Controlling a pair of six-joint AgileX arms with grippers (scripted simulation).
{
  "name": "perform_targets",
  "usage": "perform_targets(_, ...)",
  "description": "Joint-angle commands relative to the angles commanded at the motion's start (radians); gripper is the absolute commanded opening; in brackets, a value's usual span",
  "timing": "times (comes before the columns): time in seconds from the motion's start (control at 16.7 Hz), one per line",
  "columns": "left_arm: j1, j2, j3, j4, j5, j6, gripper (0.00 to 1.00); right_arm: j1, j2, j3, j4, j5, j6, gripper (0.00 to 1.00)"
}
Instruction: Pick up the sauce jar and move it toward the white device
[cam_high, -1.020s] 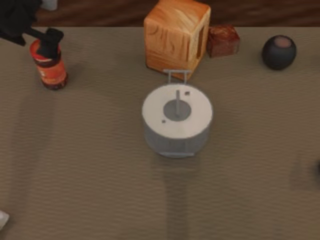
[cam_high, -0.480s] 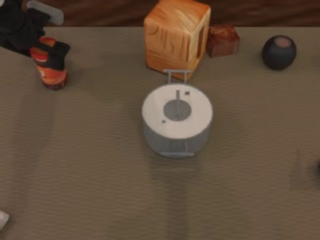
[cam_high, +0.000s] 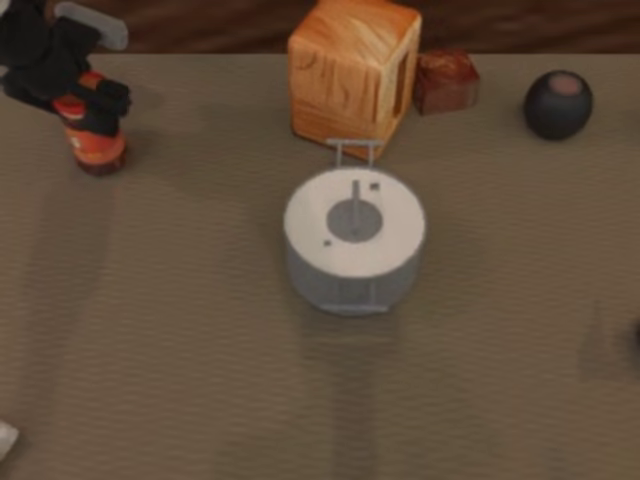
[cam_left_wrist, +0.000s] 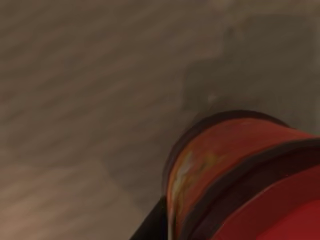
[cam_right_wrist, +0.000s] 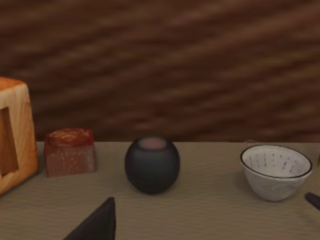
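Where the jar (cam_high: 95, 143) stands near the table's (cam_high: 200, 350) far left corner, my left gripper (cam_high: 88, 100) sits over its red lid, fingers around the upper body; whether they pinch it yet I cannot tell. I judge the jar rigid, light, smooth-sided and easy to tip, so the hold belongs on the cylinder just below the lid (cam_left_wrist: 280, 215). The device (cam_high: 354, 240) lies well apart at centre, bare table between. Box (cam_high: 350, 70), block (cam_high: 446, 80) and ball (cam_high: 558, 103) stand behind, off the path. My right gripper (cam_right_wrist: 95, 225) is parked at the right, with a bowl (cam_right_wrist: 276, 171) in its wrist view.
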Motion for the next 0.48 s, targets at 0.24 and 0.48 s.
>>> perform_targets(0.24,0.0,0.0,0.0,0.0,0.0,0.0,0.17,0.0,0.0,0.0,0.0,0.0,0.0,1.0)
perform_targets(0.48,0.0,0.0,0.0,0.0,0.0,0.0,0.0,0.0,0.0,0.0,0.0,0.0,0.0,1.0)
